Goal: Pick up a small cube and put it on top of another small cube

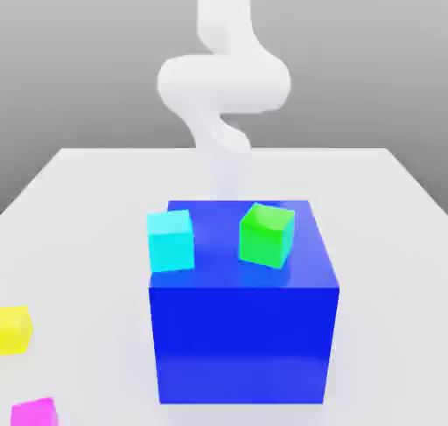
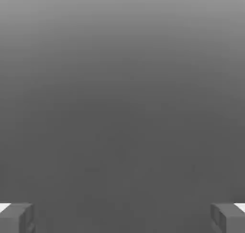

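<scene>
Small magenta cube (image 1: 33, 411): plain, bright pink, resting flat on white tabletop (image 1: 376, 240) at exterior view's lower left corner, partly cut by frame edge. Small yellow cube (image 1: 14, 329) near it, apart, farther back.

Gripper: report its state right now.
Gripper: open, jaws set wide apart, holding nothing.
</scene>
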Motion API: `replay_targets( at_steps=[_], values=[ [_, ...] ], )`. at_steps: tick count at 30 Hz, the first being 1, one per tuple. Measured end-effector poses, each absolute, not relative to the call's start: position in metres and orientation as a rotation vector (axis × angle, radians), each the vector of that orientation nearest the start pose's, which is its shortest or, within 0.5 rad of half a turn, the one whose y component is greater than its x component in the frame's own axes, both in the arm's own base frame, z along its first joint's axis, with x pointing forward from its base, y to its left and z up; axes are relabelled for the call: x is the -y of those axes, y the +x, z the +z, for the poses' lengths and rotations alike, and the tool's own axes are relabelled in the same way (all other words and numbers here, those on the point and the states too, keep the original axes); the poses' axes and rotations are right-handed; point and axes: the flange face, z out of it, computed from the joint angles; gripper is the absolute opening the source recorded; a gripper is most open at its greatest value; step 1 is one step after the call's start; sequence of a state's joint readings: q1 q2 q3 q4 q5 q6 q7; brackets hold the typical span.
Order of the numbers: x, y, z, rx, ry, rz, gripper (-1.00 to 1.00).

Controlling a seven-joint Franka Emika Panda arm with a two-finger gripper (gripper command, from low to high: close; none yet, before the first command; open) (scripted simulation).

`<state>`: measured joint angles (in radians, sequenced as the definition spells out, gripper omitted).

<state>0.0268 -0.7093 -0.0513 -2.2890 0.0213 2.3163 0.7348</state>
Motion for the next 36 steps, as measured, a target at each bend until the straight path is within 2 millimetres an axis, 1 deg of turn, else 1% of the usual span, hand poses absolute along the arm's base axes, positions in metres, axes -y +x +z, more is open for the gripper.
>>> replay_targets(
  at_steps=[4, 9, 13, 17, 21, 25, 29, 33, 36],
  values=[
    [0.042, 0.428, 0.636, -0.964, -2.555, -0.799, 0.00],
    [0.072, 0.477, 0.567, -0.925, -2.630, -0.642, 0.00],
    [0.097, 0.506, 0.507, -0.899, -2.687, -0.528, 0.00],
    [0.123, 0.527, 0.444, -0.879, -2.744, -0.420, 0.00],
    [0.150, 0.537, 0.380, -0.862, -2.805, -0.319, 0.00],
    [0.174, 0.540, 0.318, -0.830, -2.875, -0.220, 0.00],
    [0.202, 0.533, 0.258, -0.798, -2.950, -0.123, 0.00],
    [0.230, 0.519, 0.205, -0.760, -3.032, -0.024, 0.00],
    [0.236, 0.517, 0.159, -0.748, -3.051, -0.005, 0.00]
  ],
)
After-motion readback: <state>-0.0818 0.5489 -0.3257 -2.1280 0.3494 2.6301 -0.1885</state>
